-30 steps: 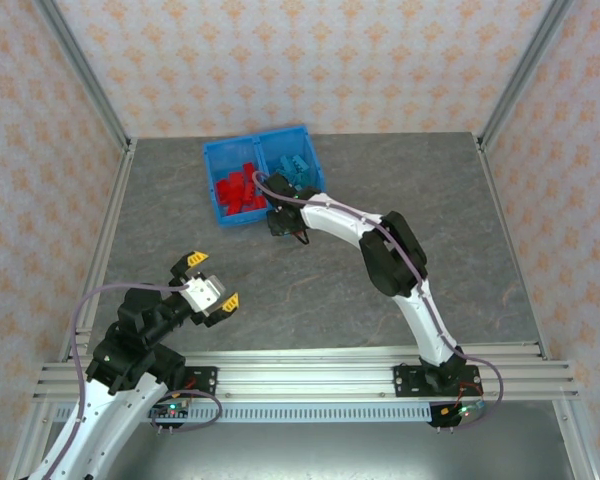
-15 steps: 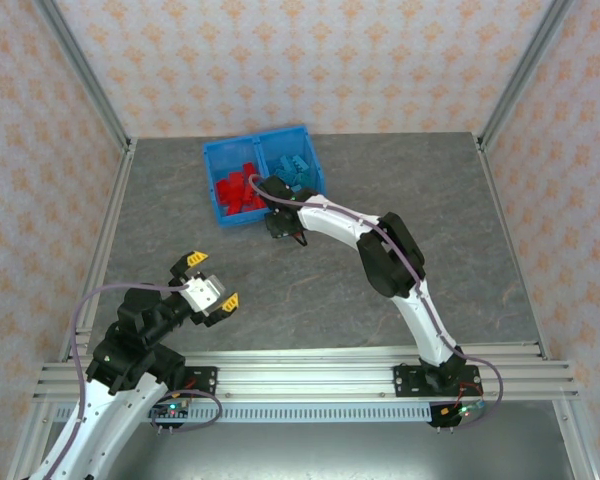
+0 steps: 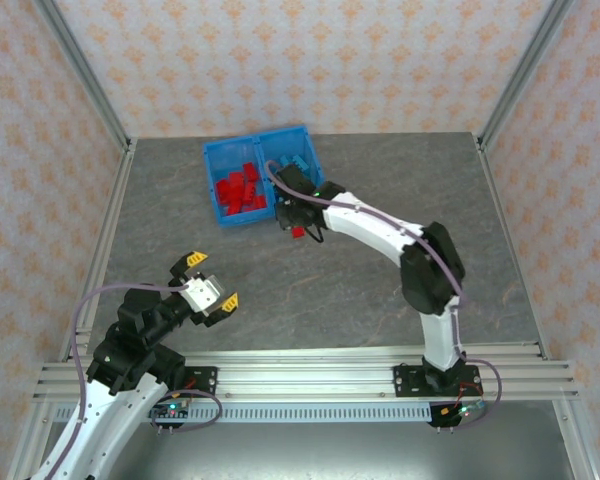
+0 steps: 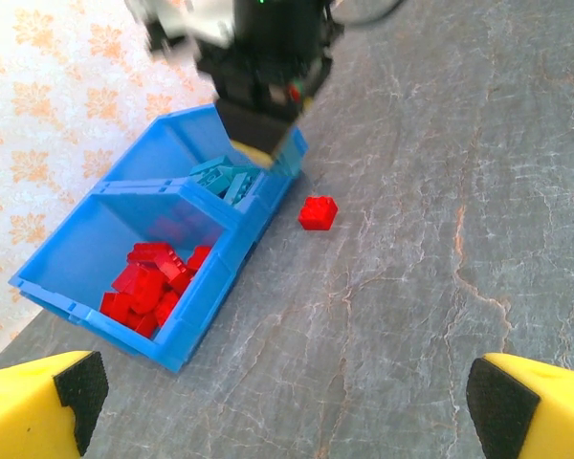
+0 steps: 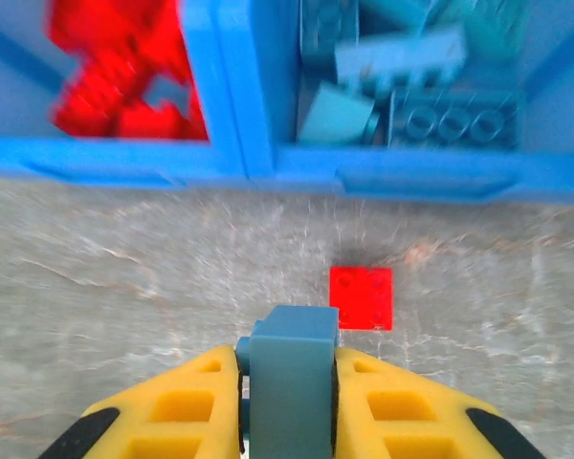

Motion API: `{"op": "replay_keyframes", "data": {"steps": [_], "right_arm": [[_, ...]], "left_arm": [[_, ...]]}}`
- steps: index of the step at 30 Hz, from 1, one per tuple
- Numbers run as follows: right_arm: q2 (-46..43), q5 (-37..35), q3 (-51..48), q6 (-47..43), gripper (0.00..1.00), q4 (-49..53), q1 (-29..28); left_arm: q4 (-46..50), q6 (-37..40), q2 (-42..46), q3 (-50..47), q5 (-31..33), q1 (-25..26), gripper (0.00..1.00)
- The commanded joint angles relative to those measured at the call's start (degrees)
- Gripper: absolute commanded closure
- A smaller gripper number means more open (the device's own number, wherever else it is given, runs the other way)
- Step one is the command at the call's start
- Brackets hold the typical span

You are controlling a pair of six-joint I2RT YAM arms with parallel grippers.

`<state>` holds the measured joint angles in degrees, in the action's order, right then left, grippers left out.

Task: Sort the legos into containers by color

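The blue bin [image 3: 261, 146] stands at the back of the table, its near wall [image 5: 172, 158] facing my right wrist. Red legos [image 5: 115, 81] lie in its left compartment and light blue legos [image 5: 416, 91] in its right one. My right gripper [image 5: 287, 359] is shut on a light blue lego [image 5: 289, 382], just in front of the bin. One red lego [image 5: 362, 297] lies on the table beside it, also visible from above [image 3: 298, 232]. My left gripper [image 3: 208, 281] hangs open and empty near the front left, well away from the bin.
A grey stone-look table top [image 3: 380, 190] has a metal frame rail [image 3: 110, 230] on the left and patterned walls behind. The left wrist view looks at the bin [image 4: 187, 316], the loose red lego [image 4: 318, 212] and the right gripper [image 4: 258, 143] over the bin's near corner.
My right gripper closed on the light blue lego and lifted well up and slightly towards the bin, its elbow swinging right. The red lego on the table is now uncovered. The left arm has not moved.
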<state>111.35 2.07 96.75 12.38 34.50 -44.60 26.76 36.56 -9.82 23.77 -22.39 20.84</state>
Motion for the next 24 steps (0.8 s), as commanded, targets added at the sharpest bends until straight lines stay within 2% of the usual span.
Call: {"op": "replay_keyframes", "data": {"steps": [1, 3, 6, 13, 16, 20, 22, 24], "right_arm": [[-5.3, -5.0, -0.4, -1.4, 0.76, -3.1, 0.2], [-4.7, -6.8, 1.5, -2.7, 0.76, -4.3, 1.1], [0.7, -7.2, 8.7, -4.2, 0.76, -3.8, 3.4], [21.8, -7.4, 35.2, -5.7, 0.76, 4.0, 7.8], [29.6, -4.6, 46.3, -4.5, 0.74, 7.5, 9.3], [34.8, 0.6, 57.1, -5.5, 0.62, 11.5, 9.4], [33.6, 1.8, 57.7, -5.9, 0.51, 11.8, 9.3], [31.0, 2.0, 56.0, -6.2, 0.48, 11.8, 9.3]], "left_arm": [[-0.7, 1.0, 0.8, -0.5, -2.6, -0.7, 0.00], [-0.9, 1.1, 0.7, -0.6, -3.8, -0.8, 0.00], [-0.9, 1.1, 0.7, -0.6, -4.9, -0.9, 0.00], [0.0, 1.2, 1.5, -0.6, -3.4, -1.0, 0.00], [0.1, 1.2, 2.0, -0.7, -2.8, -1.0, 0.00], [-0.1, 1.1, 1.8, -0.9, -2.9, -1.0, 0.00], [-0.4, 1.1, 1.7, -0.9, -3.0, -1.0, 0.00], [-0.5, 1.1, 1.4, -0.9, -2.9, -1.0, 0.00]]}}
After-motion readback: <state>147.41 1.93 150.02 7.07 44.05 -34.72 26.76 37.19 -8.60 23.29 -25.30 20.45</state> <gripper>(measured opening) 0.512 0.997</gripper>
